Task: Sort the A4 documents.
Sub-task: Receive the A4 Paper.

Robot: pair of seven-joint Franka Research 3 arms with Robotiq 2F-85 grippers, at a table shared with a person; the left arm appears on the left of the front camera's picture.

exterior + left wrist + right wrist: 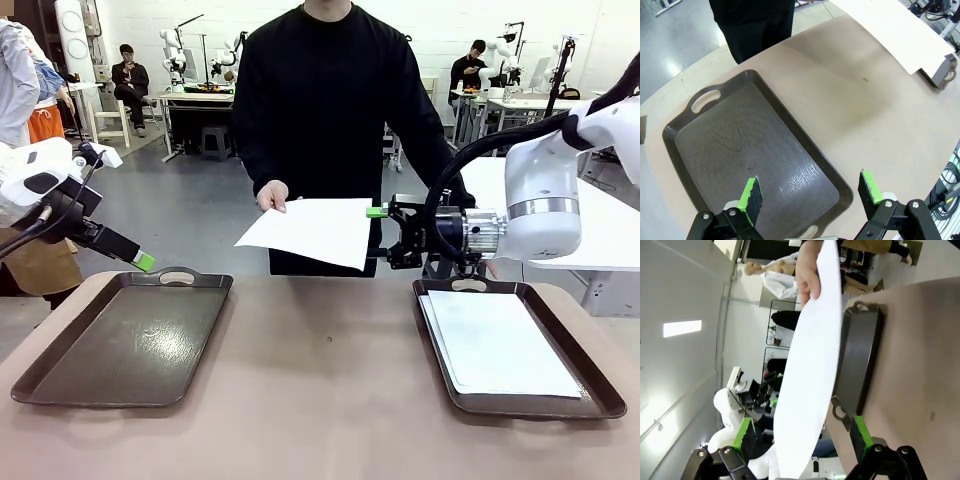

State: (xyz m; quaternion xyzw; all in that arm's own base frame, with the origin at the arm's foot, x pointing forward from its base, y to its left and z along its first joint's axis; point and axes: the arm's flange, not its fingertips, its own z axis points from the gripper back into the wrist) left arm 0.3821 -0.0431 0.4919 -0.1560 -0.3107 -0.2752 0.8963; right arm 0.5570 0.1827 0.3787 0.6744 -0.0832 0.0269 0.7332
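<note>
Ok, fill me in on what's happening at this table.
A person's hand holds out a white sheet above the far edge of the table. The right gripper is at the sheet's edge with its jaws open on either side of it, not yet closed. More sheets already lie in the right tray. The left tray holds nothing, and the left gripper hovers open above it.
</note>
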